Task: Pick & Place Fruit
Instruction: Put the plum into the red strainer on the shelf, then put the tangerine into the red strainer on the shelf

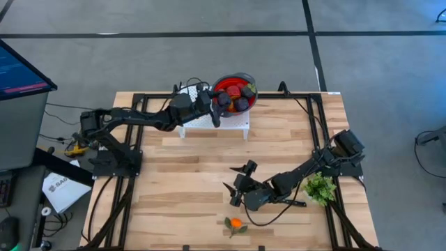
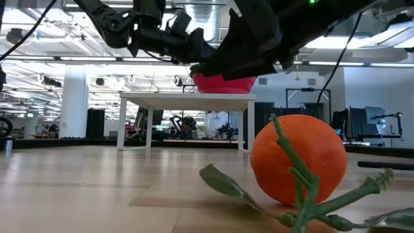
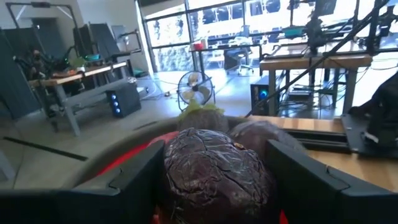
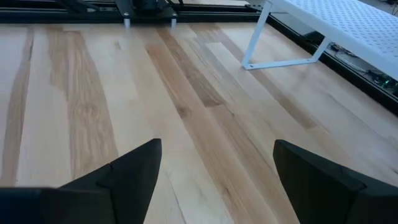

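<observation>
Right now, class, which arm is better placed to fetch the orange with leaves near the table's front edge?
The right. Its gripper hangs open and empty close to the orange, while the left gripper is far off at the bowl, its fingers either side of a purple fruit.

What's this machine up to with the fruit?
Two robot arms are gathering fruit into a red bowl that sits on a small white stand. The left gripper is at the bowl's edge with a dark purple fruit between its fingers, above others already inside. The right gripper hangs open over bare table, near an orange with leaves not yet picked up.
</observation>
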`<control>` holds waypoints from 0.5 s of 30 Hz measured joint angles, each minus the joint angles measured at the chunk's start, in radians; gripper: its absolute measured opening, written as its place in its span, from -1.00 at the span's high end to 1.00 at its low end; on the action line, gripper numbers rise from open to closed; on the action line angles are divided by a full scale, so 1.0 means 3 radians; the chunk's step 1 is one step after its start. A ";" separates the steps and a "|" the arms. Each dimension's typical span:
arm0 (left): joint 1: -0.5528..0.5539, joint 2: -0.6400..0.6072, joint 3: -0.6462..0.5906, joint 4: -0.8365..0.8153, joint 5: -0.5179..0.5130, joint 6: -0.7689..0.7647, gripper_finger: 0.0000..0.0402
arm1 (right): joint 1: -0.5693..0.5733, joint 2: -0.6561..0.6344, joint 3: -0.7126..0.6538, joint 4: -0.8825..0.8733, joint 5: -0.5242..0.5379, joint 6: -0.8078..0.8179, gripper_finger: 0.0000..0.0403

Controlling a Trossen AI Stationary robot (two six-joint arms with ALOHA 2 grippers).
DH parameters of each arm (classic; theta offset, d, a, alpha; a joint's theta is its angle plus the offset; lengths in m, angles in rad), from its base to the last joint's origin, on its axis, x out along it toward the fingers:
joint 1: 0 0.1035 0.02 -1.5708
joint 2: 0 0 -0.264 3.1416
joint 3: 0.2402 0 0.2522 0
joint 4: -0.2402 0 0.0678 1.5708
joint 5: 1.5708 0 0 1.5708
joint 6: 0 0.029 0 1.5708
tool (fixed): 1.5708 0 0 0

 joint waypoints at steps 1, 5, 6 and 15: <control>0.0011 0.0017 0.0000 0.0007 0.0000 0.0001 -0.30 | 0.0004 0.0000 0.0000 -0.0005 0.0000 0.0000 -0.51; 0.0044 0.0047 0.0000 0.0076 0.0002 0.0003 -0.39 | 0.0007 0.0000 0.0000 -0.0007 0.0000 0.0001 -0.51; 0.0050 0.0047 0.0000 0.0086 0.0003 0.0003 -0.43 | 0.0005 0.0000 0.0000 -0.0007 -0.0001 0.0001 -0.51; 0.0096 0.0029 0.0000 0.0136 0.0347 -0.0044 -0.74 | 0.0004 0.0000 -0.0001 -0.0007 0.0000 0.0011 -0.51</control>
